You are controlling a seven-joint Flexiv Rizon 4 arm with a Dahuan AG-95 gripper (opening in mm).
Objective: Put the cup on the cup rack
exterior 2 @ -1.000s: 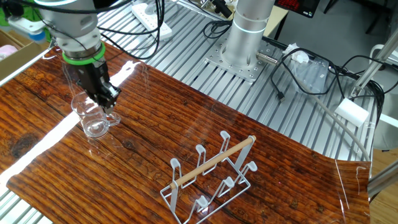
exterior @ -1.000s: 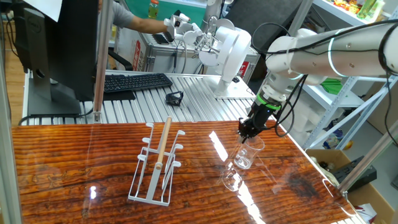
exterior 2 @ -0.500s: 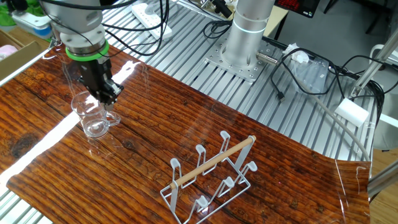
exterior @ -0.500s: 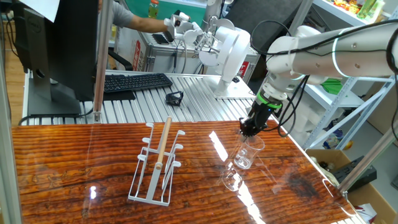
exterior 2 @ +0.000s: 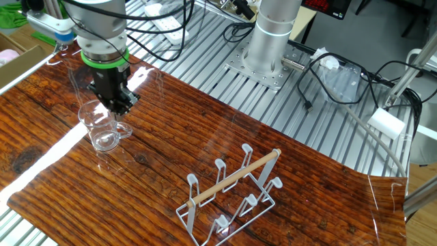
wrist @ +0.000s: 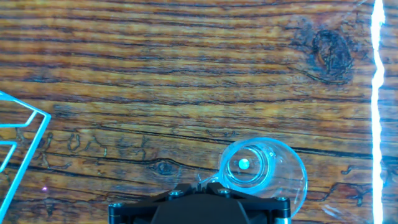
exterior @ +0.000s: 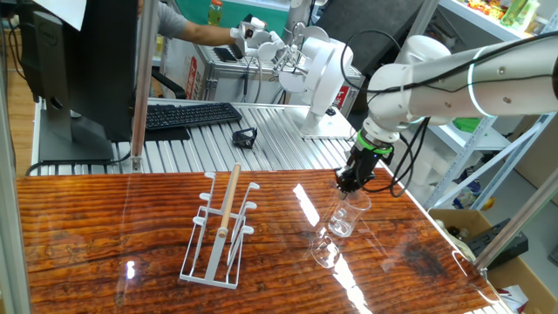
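Since a second ago the arm's upper links have swung a little in both fixed views, while the pincer (exterior: 348, 184) keeps its place at the glass cup's rim and the cup (exterior: 343, 215) has not shifted on the counter (exterior: 105, 235). The pincer's black fingers are clenched together, pointing straight down, and are at the far left edge of the cup's rim; in the other fixed view the pincer (exterior 2: 119, 106) meets the rim of the cup (exterior 2: 101, 128) on its right side. The hand view looks down into the cup (wrist: 264, 169), low and right of centre, just above the dark pincer body at the bottom edge.

The cup stands upright on the glossy wood-grain counter, right of centre in one fixed view and at the left in the other. The white wire cup rack (exterior: 220, 232) with its light wooden rod sits well apart from the cup, left of centre in one fixed view, and at the lower middle in the other (exterior 2: 232, 195). A corner of the rack (wrist: 18, 134) shows at the left edge of the hand view.
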